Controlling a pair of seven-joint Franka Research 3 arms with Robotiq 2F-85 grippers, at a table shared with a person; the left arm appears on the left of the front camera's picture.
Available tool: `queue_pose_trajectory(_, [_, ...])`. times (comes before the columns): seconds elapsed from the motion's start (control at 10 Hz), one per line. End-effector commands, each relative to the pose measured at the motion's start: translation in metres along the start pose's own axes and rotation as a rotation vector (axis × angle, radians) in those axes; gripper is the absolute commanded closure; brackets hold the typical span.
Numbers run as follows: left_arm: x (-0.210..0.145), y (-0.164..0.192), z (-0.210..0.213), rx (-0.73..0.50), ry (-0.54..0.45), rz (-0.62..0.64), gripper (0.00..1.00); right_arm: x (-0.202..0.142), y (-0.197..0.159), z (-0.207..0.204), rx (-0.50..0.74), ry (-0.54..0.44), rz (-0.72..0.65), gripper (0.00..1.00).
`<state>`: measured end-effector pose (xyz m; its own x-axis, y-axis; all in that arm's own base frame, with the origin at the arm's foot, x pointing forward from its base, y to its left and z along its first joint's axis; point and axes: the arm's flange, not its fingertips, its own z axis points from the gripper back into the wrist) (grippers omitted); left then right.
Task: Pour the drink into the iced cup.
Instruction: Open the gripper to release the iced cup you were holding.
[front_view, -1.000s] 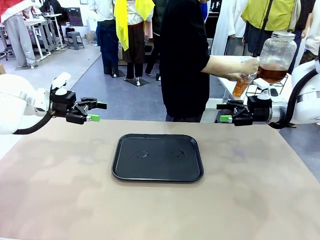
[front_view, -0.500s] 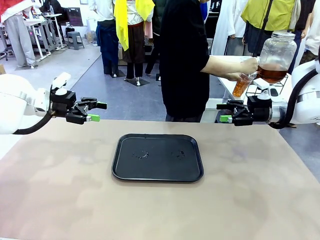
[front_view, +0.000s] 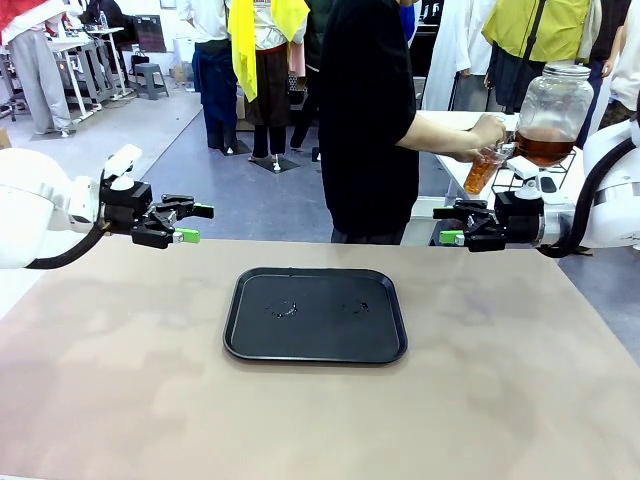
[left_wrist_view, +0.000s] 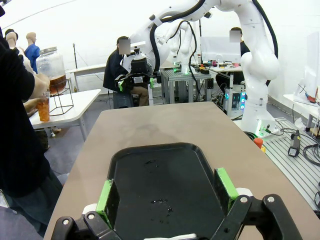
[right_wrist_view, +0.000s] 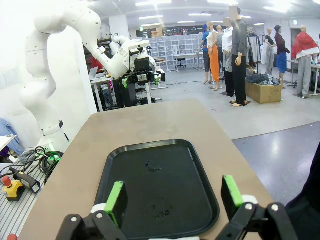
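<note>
Front view: the drink (front_view: 543, 150), amber-brown liquid, fills the lower part of a clear glass dispenser jar (front_view: 553, 105) on a wire stand at about 2 o'clock from the tray, on a white side table (front_view: 455, 170) beyond the main table. A person in a black top (front_view: 365, 110) holds a clear cup (front_view: 484, 170), partly filled with amber liquid, against the jar's base with one hand (front_view: 487, 130). The right gripper (front_view: 452, 226) hangs over the table's far right edge, just below the cup and apart from it, jaws spread wide, holding nothing. The left gripper (front_view: 194, 223) hangs at 10 o'clock from the tray, well apart from the drink, jaws likewise wide and empty. A black tray (front_view: 315, 314), wet with a few droplets, lies mid-table on the tan tabletop (front_view: 120, 380). Left wrist view: green pads (left_wrist_view: 106, 196) stand wide apart over the tray's near rim (left_wrist_view: 116, 159); jar and cup appear at 10 o'clock, on the white side table. Grey floor. Right wrist view: green pads (right_wrist_view: 115, 197) stand wide apart above the tray (right_wrist_view: 200, 170); the left arm (right_wrist_view: 70, 30) stands at 11 o'clock; shelving and a cardboard box (right_wrist_view: 264, 91) sit at the far side of the room.
</note>
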<state>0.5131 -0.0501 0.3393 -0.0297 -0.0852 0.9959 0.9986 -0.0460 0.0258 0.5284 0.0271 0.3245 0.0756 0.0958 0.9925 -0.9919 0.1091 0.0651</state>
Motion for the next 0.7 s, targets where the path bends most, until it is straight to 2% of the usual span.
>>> queue_pose_trajectory(0.0, [0.0003,-0.0003,0.0014,0.003,-0.002,0.000,0.00,0.0027,0.0009,0.0019,0.008,-0.007,-0.012,0.00])
queue_pose_trajectory(0.6, [0.0003,-0.0003,0.0014,0.003,-0.002,0.000,0.00,0.0027,0.0009,0.0019,0.008,-0.007,-0.012,0.00])
